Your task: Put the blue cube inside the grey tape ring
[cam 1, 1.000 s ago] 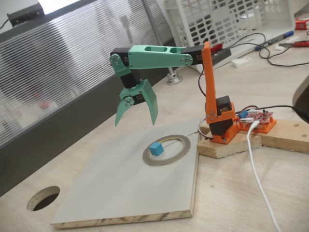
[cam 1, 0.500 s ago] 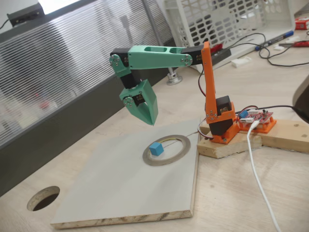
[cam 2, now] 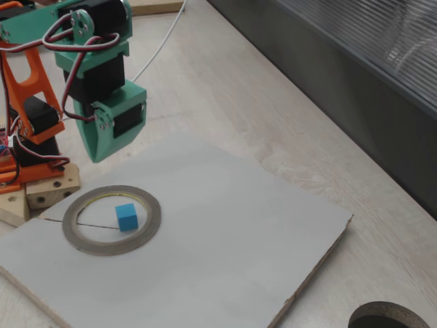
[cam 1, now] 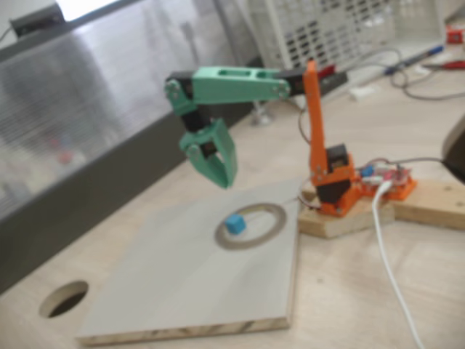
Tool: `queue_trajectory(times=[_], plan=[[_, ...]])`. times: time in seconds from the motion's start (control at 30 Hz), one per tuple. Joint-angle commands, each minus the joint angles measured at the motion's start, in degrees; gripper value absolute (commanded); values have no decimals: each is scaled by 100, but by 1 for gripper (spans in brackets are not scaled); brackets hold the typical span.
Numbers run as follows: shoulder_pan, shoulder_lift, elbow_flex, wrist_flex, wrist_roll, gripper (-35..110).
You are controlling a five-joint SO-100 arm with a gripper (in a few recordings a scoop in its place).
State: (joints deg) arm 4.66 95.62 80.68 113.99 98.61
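Observation:
In both fixed views the blue cube (cam 1: pixel 234 225) (cam 2: pixel 125 216) sits on the board inside the grey tape ring (cam 1: pixel 270 212) (cam 2: pixel 145 236), near one side of the ring's hollow. My green gripper (cam 1: pixel 224 182) (cam 2: pixel 100 156) hangs in the air above and a little beside the ring, pointing down. Its fingers are pressed together with nothing between them. It touches neither the cube nor the ring.
The ring lies on a pale grey board (cam 1: pixel 182 291) (cam 2: pixel 239 239) on the wooden table. A dark round hole (cam 1: pixel 64 298) (cam 2: pixel 386 318) is cut in the tabletop past the board's corner. My orange base (cam 1: pixel 338 193) stands on a wood block beside the board, with cables near it.
The gripper, wide open a second ago, closed its fingers and now stays shut at about the same height. The cube and ring have not moved.

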Motion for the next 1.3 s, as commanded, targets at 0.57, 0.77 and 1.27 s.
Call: queue_trajectory(times=[0.57, 0.77, 1.27], plan=[[123, 1011, 756, 53, 88, 5], [123, 1556, 1925, -413, 88, 5], [123, 1459, 1995, -598, 88, 5]])
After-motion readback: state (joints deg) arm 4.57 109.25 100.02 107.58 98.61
